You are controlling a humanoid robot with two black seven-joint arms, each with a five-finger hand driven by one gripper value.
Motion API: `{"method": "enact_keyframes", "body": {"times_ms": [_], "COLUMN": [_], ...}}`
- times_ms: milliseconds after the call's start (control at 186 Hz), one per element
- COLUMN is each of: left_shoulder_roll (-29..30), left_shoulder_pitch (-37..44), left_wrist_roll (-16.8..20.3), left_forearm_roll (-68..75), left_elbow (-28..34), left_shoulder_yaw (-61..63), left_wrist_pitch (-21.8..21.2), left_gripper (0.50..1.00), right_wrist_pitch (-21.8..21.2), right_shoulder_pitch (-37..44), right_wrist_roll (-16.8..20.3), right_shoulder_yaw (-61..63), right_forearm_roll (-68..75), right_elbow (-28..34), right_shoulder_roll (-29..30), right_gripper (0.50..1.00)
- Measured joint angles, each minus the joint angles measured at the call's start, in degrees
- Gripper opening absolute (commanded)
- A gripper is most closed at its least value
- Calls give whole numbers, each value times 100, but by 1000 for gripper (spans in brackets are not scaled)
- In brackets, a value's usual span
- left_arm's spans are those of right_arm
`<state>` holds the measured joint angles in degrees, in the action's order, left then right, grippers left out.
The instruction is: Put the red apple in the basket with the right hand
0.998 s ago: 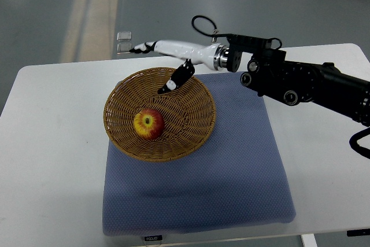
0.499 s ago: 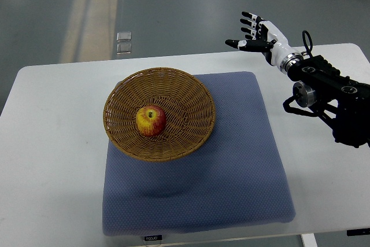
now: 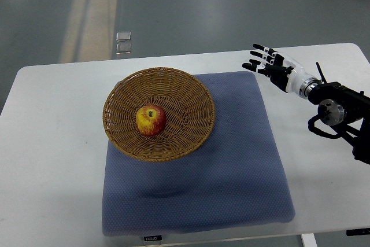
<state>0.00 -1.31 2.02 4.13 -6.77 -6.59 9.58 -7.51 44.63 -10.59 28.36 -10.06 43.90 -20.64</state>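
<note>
A white tabletop (image 3: pixel 52 143) stood on grey floor, a blue mat (image 3: pixel 231 172) covering its middle. Since the earlier frame the right hand (image 3: pixel 272 66) had dropped lower toward the right edge, fingers spread, empty. The wicker basket (image 3: pixel 159 114) on the mat's far-left corner held the red apple (image 3: pixel 151 121).

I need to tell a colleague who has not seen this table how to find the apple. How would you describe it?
On the white table lies a blue mat, and on the mat's far left part stands a round wicker basket. The apple lies inside it, left of centre: red and yellow, the only fruit here.
</note>
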Motion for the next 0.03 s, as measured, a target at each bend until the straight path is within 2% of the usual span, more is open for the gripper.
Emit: {"method": "enact_keyframes", "body": {"times_ms": [27], "left_shoulder_roll": [0], "left_shoulder_pitch": [0], "left_wrist_roll": [0], "left_forearm_roll": [0], "left_elbow": [0], "left_shoulder_yaw": [0], "left_wrist_pitch": [0], "left_gripper": [1000], "right_wrist_pitch": [-7], "right_shoulder_pitch": [1], "right_wrist_roll": [-4], "right_shoulder_yaw": [1], "right_forearm_roll": [-1], "right_elbow": [-5], "right_shoulder_roll": [-3], "right_gripper": [928]}}
